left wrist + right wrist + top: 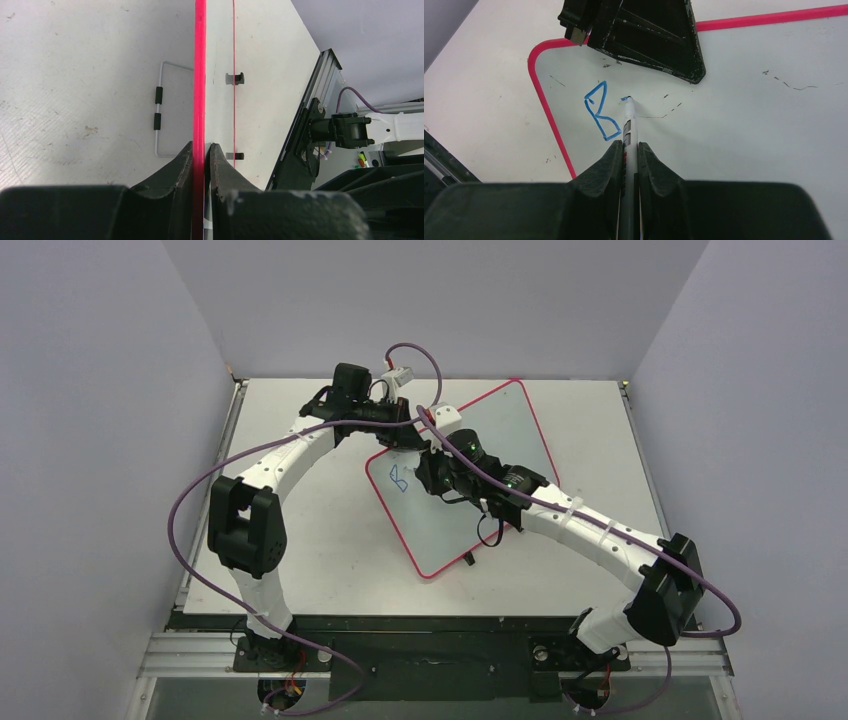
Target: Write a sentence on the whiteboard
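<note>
Over whiteboard, right tool tilted down, pinching marker

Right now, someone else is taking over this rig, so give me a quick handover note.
Left gripper: shut on the whiteboard rim.
Right gripper: shut on a marker, tip at the board just right of the B.
Whiteboard: askew, mid-table.
Done: one blue B near the board's corner.
Left: the rest of the sentence.
</note>
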Robot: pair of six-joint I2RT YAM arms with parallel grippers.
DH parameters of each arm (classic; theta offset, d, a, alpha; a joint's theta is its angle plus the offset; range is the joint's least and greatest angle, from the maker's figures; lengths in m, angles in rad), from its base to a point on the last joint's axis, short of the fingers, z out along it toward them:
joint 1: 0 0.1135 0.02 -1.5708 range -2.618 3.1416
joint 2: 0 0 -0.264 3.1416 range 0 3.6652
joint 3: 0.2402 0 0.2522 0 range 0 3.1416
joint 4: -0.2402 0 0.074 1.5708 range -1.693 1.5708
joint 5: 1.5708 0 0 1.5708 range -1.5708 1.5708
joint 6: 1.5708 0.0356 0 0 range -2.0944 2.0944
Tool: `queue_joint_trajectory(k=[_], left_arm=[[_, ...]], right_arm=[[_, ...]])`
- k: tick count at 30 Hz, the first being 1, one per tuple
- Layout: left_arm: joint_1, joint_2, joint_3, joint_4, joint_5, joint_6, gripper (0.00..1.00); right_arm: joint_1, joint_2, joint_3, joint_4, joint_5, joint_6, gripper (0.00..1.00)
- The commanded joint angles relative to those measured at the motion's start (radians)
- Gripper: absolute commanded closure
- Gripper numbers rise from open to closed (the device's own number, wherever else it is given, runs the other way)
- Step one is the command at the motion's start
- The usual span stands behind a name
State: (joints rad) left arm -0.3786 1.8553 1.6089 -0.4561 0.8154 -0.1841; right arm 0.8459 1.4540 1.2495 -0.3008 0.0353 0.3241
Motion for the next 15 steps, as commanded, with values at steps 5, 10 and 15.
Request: queue_joint_trajectory(k=[5, 10, 15], left_arm=[[0.009, -0.073, 0.009, 0.086, -0.047, 0.089, 1.0], [0.009, -0.073, 0.009, 0.086, -0.048, 0.088, 1.0], [0.009, -0.075, 0.009, 0.087, -0.047, 0.087, 1.0]], right_arm=[[0.005, -0.011, -0.026, 0.008, 0.05, -0.007, 1.0], [0.016, -0.027, -0.067, 0.002, 0.055, 0.002, 1.0], [0.031, -0.041, -0.098, -0.003, 0.064, 0.01, 1.0]])
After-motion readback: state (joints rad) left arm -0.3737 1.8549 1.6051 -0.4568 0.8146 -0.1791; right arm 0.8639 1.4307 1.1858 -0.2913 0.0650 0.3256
